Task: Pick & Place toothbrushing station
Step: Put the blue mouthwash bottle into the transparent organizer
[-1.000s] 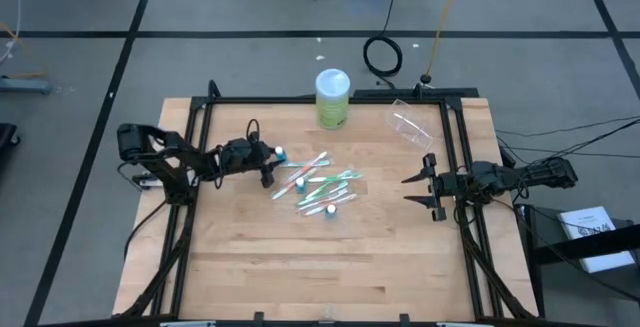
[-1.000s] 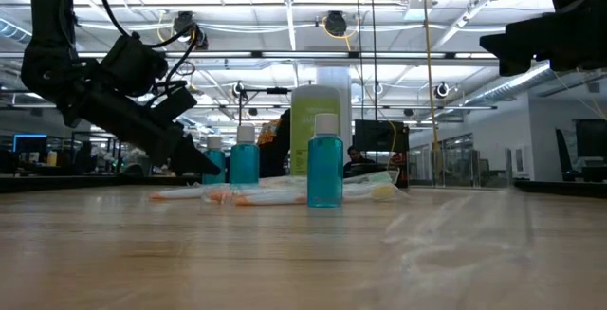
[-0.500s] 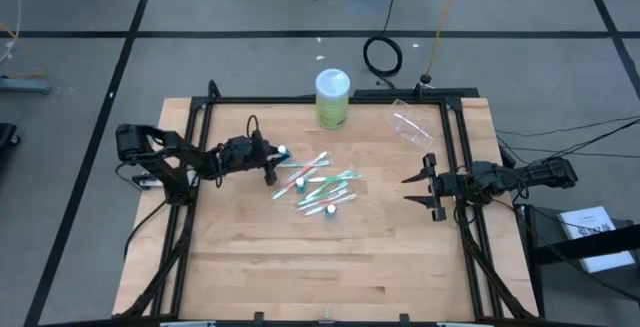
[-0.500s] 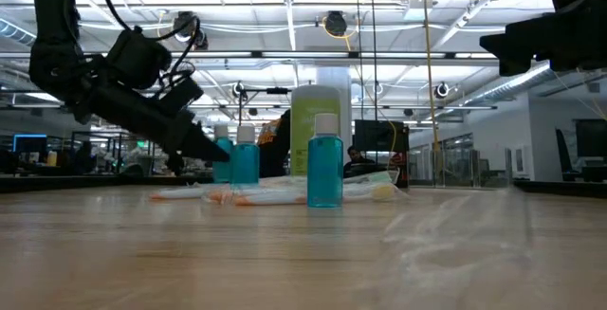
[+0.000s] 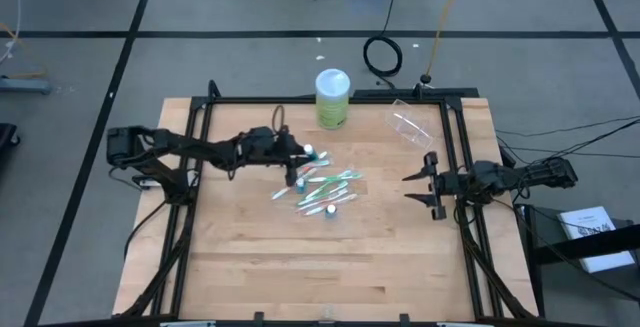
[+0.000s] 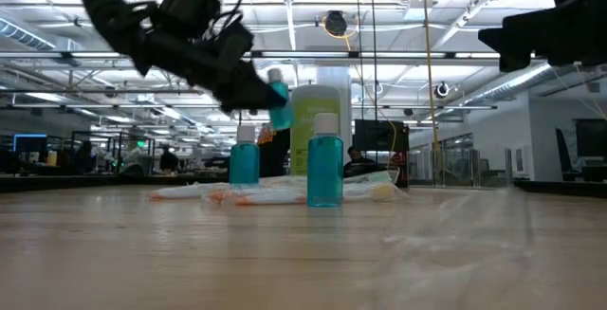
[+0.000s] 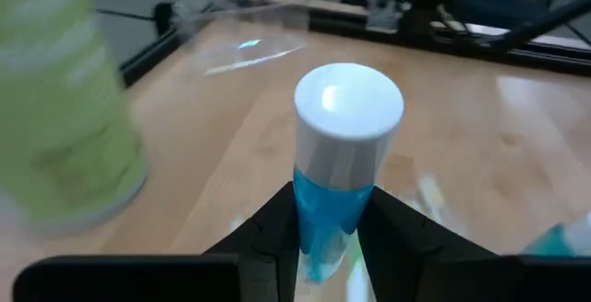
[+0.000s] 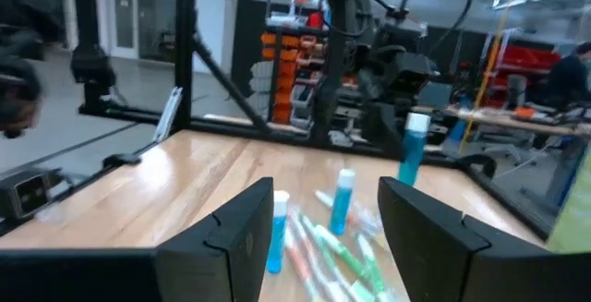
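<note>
My left gripper (image 5: pixel 297 164) is shut on a teal tube with a white cap (image 6: pixel 279 101), held above the table over the left end of a pile of toothbrushes (image 5: pixel 322 189). Two more teal tubes (image 6: pixel 324 170) (image 6: pixel 244 161) stand upright on the table among the brushes. A clear plastic cup (image 5: pixel 408 122) lies on its side at the far right. My right gripper (image 5: pixel 424 189) hangs open near the table's right edge, pointing at the pile, with nothing between its fingers. My left gripper pinches the tube's teal body (image 7: pixel 325 217) just below the white cap (image 7: pixel 349 103) between its two fingers. The fingers come from the table's left, slanting a little downward. The tube is lifted clear of the table, cap up and slightly tilted.
A lime-green cylinder with a white lid (image 5: pixel 332 99) stands at the far edge, just beyond the held tube. A black frame (image 5: pixel 455 147) runs along the table's left, far and right sides. Bare wood lies toward the near edge.
My left gripper has risen and gone toward the table's right with the teal tube. The tube stood on the table at the pile's left end and now hangs clear of it, in front of the lime-green cylinder.
</note>
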Available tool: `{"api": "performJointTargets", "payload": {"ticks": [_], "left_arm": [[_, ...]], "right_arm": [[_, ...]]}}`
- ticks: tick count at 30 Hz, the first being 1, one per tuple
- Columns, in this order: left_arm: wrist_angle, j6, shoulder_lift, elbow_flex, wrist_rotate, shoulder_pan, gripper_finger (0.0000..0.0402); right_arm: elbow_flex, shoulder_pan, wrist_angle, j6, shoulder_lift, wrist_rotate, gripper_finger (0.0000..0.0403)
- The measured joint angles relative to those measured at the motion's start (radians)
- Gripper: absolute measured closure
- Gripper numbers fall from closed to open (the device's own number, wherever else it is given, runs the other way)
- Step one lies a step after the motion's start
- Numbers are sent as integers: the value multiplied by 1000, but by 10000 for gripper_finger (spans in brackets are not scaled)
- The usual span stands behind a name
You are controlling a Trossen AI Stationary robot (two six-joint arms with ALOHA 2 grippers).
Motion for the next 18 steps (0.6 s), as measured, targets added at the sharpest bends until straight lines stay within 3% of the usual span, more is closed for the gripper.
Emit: {"api": "performJointTargets", "payload": {"ticks": [3, 7, 9, 15, 18], "left_arm": [[-54, 39, 1, 80, -1, -38, 302], [-55, 75, 1, 142, -2, -76, 302], [-64, 72, 1, 163, -4, -86, 302], [-80, 63, 1, 191, -64, -111, 302], [-80, 64, 23, 202, -66, -121, 302]], "right_arm": [[0, 0, 44, 17, 0, -4, 214], [0, 2, 115, 230, 0, 2, 215], [0, 2, 169, 262, 0, 33, 214], [0, 1, 183, 224, 34, 321, 215], [0, 0, 251, 235, 107, 387, 216]]}}
